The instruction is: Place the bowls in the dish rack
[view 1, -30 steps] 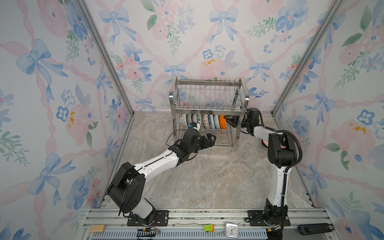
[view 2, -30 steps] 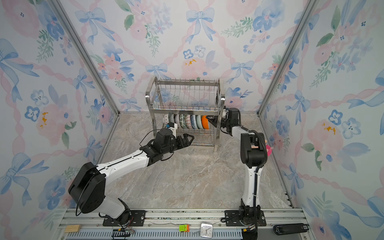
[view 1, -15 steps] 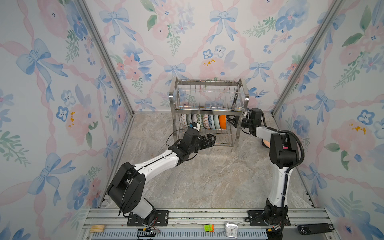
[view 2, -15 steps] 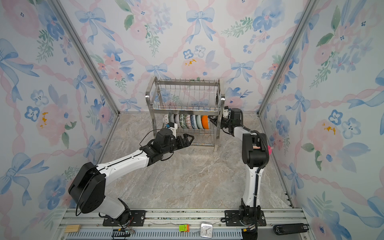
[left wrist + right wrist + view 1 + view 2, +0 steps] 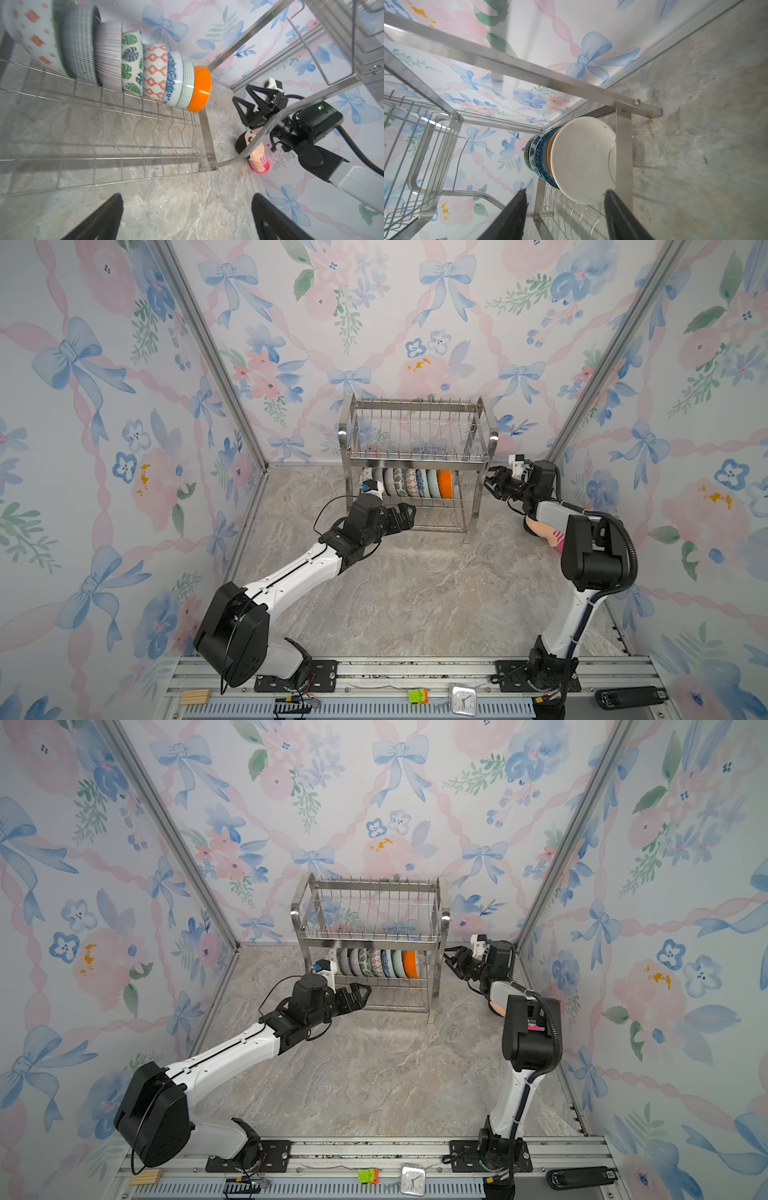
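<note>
Bowls (image 5: 409, 483) stand on edge in one tight row on the lower tier of the dish rack (image 5: 415, 408), orange bowl (image 5: 445, 484) at its right end. Left hand (image 5: 404, 517) gapes wide before that tier, holding nothing; right hand (image 5: 493, 487) hangs parted and empty just beside the rack's right end

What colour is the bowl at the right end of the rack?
The end bowl is bright orange outside; the left wrist view shows it best.
</note>
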`<state>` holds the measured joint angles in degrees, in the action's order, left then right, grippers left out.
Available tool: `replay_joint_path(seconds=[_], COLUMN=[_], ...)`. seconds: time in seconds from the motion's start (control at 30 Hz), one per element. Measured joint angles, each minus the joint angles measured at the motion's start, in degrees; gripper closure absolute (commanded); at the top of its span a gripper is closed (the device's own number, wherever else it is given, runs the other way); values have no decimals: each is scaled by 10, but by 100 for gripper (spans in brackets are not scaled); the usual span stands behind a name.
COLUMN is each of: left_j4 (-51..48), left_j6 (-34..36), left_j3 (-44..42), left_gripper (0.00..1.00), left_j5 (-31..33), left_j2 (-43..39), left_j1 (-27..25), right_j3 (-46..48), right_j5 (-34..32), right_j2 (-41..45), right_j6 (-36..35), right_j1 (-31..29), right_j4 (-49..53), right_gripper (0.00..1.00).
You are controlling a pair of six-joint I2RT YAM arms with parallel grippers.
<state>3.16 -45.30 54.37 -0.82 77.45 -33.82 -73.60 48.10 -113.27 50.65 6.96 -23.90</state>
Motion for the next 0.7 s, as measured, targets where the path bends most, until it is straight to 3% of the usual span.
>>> replay_joint_path(seconds=[0.13, 0.47, 0.7], left_j4=[-25, -87, -37], left_j6=[30, 84, 134], left_j3=[-31, -90, -139], left_gripper=[2, 2, 2], left_j5=[17, 51, 209], left_j2=[-70, -186, -194], left_j1=[45, 246, 297], right_j3=[33, 68, 132], right_j5=[-25, -150, -316], right_j2=[44, 153, 250], right_j6=[-28, -140, -219], right_j1=[21, 23, 2], right_j4=[28, 158, 232], right_gripper=[2, 3, 3])
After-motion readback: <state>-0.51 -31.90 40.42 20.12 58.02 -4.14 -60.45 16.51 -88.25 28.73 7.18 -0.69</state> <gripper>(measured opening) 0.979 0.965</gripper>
